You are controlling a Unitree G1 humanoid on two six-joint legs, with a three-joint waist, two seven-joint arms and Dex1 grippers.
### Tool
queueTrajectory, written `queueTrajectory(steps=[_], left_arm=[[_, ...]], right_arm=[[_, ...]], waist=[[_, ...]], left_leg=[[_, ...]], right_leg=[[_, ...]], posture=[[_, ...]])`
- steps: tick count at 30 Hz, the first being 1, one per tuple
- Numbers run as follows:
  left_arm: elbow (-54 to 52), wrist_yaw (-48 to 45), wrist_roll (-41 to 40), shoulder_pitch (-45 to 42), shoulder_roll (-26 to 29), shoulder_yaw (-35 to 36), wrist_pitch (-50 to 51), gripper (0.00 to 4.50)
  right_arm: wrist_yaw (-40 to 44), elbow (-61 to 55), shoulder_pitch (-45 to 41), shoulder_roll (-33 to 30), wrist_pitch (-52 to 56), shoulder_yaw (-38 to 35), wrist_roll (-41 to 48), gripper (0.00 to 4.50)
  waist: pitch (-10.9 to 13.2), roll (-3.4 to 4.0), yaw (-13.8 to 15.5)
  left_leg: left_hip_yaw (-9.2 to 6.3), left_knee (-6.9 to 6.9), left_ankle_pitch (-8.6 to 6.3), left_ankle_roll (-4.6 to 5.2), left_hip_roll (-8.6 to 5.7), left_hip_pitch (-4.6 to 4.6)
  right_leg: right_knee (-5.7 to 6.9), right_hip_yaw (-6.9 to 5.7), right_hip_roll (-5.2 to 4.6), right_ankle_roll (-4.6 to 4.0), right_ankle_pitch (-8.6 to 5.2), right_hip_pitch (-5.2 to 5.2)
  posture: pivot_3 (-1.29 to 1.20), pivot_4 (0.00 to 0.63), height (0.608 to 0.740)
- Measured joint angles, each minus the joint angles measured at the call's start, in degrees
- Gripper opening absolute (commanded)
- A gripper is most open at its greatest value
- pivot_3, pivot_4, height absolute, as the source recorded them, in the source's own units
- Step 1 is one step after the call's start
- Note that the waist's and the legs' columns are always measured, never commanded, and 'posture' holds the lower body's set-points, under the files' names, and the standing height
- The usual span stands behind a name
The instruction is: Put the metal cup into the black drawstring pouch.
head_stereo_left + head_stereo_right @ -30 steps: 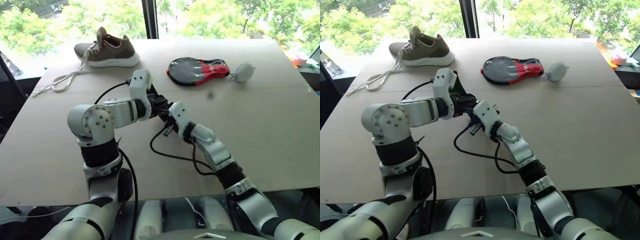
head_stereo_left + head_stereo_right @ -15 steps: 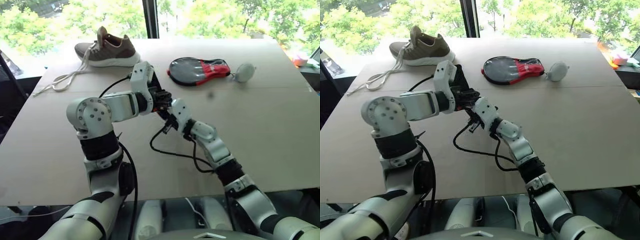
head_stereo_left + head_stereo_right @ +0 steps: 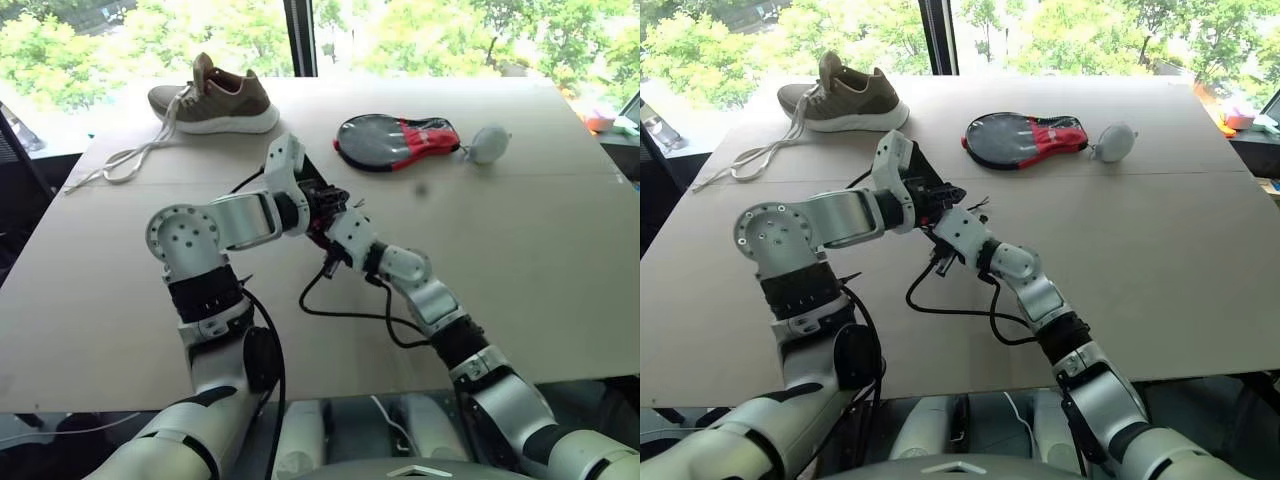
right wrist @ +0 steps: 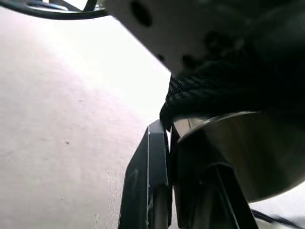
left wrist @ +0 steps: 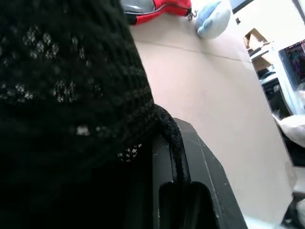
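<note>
Both arms meet over the middle of the table (image 3: pixel 560 260), slightly lifted off it. The left claw (image 3: pixel 322 205) is pinched tight on the black drawstring pouch (image 5: pixel 62 95); in the left wrist view the knit mesh fabric and a thick braided cord (image 5: pixel 174 143) run right along its finger.

The right claw (image 3: pixel 940 212) is clamped on the pouch's edge, fingers closed right beside the metal cup's rim, and the shiny steel sits tucked right up against the pouch's black fabric. Can't tell how far inside the pouch it actually is.

Farther back on the table: a brown sneaker (image 3: pixel 215 97) with loose white laces, a black-and-red paddle case (image 3: pixel 395 141) and a pale grey ball (image 3: pixel 488 144) just beside it. No readable brands or writing on anything.
</note>
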Motion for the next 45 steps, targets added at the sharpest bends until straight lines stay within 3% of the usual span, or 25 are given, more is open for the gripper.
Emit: queueTrajectory(steps=[3, 7, 16, 17, 19, 22, 27, 29, 30, 32, 36, 45], left_arm=[[3.08, 4.03, -6.15, 0.25, 0.57, 1.13, -0.06, 0.0], [4.29, 9.24, -15.54, 2.72, 0.6, 1.68, -0.58, 0.0], [8.03, 18.73, -25.91, 3.33, 2.62, -1.84, -5.55, 0.0], [8.02, 18.69, -26.47, 3.82, 3.16, -2.68, -6.16, 0.0], [7.95, 18.19, -26.95, 5.35, 4.23, -4.33, -7.27, 0.0], [5.52, 10.52, -23.77, 8.35, 6.44, -7.07, -10.75, 0.0], [5.12, -3.5, -16.34, 12.32, 12.26, -9.71, -15.05, 0.0], [5.26, -6.11, -15.16, 12.69, 13.0, -9.91, -15.73, 0.0], [5.45, -8.45, -14.38, 12.63, 13.39, -10.13, -16.14, 0.0], [7.27, -11.94, -14.71, 12.59, 14.85, -9.87, -15.9, 0.0], [9.72, -16.9, -18.25, 12.42, 18.44, -7.42, -14.35, 0.0], [9.6, -24.35, -24.69, 11.08, 27.19, -7.22, -10.24, 0.0]], right_arm=[[-1.65, 2.0, -1.11, -0.47, -0.86, -0.58, -1.32, 0.07], [-1.82, 2.08, -1.37, 2.19, 3.53, -6.71, 5.79, 0.07], [2.35, -1.22, -1.03, -4.44, 0.22, 0.66, -2.04, 0.07], [2.88, -1.93, -1.03, -5.12, 1.0, 0.78, -2.28, 0.68], [3.61, -3.51, -1.02, -6.21, 2.6, 0.79, -2.53, 1.42], [4.34, -7.16, 0.01, -8.16, 6.73, 0.71, -2.58, 2.85], [8.36, -25.13, 3.72, -13.71, 21.55, -4.13, 4.47, 2.85], [9.27, -29.44, 3.89, -14.75, 25.27, -5.66, 6.55, 3.22], [9.51, -32.54, 4.15, -15.68, 28.02, -6.64, 7.95, 3.85], [9.36, -36.27, 6.58, -17.8, 30.31, -6.55, 8.13, 4.43], [5.68, -32.76, 8.46, -19.44, 30.26, -5.23, 4.03, 4.43], [-3.49, -14.23, 1.96, -10.56, 18.37, -1.82, -1.49, 4.43]], waist=[[0.01, -0.02, 0.11], [0.02, -0.05, 0.2], [0.03, -0.05, 0.2], [0.03, -0.05, 0.23], [0.03, -0.05, 0.21], [0.03, -0.05, 0.25], [0.03, -0.04, 0.38], [0.03, -0.04, 0.45], [0.03, -0.04, 0.42], [0.03, -0.05, 0.43], [0.04, -0.06, 0.05], [0.08, -0.11, -0.02]], left_leg=[[-0.01, 0.01, 0.0, 0.0, 0.05, -0.02], [-0.02, 0.01, 0.0, 0.0, 0.05, -0.03], [-0.02, 0.01, 0.01, -0.01, -0.06, -0.02], [-0.02, 0.02, 0.01, -0.01, -0.05, -0.01], [0.0, 0.02, 0.01, -0.01, -0.06, -0.01], [0.03, 0.02, 0.01, -0.02, -0.1, -0.02], [0.04, 0.02, 0.01, -0.02, -0.1, -0.02], [0.03, 0.02, 0.01, -0.01, -0.1, -0.01], [0.03, 0.02, 0.0, -0.01, -0.1, 0.02], [0.02, 0.0, 0.0, 0.0, -0.1, -0.01], [0.1, 0.01, 0.0, 0.01, -0.08, 0.01], [0.1, 0.01, 0.01, 0.0, -0.03, -0.02]], right_leg=[[-0.01, 0.0, -0.09, 0.0, 0.0, 0.0], [-0.01, -0.03, -0.16, 0.0, 0.0, 0.01], [-0.01, -0.04, -0.08, 0.0, 0.0, 0.01], [-0.01, -0.04, -0.09, 0.0, 0.0, 0.01], [-0.01, -0.03, -0.09, 0.0, 0.0, 0.01], [-0.03, -0.04, -0.07, 0.0, 0.0, 0.01], [-0.04, -0.04, -0.05, 0.0, 0.0, 0.01], [-0.04, -0.05, -0.05, -0.01, 0.0, 0.02], [-0.04, -0.04, -0.03, -0.01, -0.01, 0.04], [-0.08, -0.05, -0.02, -0.02, -0.02, 0.03], [-0.05, 0.02, 0.0, -0.01, -0.01, 0.0], [-0.06, 0.05, 0.03, -0.01, -0.01, -0.03]], posture=[[0.0, 0.15, 0.74], [0.0, 0.15, 0.74], [0.0, 0.15, 0.74], [0.0, 0.15, 0.74], [0.0, 0.15, 0.74], [0.0, 0.15, 0.74], [0.0, 0.15, 0.74], [0.0, 0.15, 0.74], [0.0, 0.15, 0.74], [0.0, 0.15, 0.74], [0.0, 0.15, 0.74], [0.0, 0.15, 0.74]])
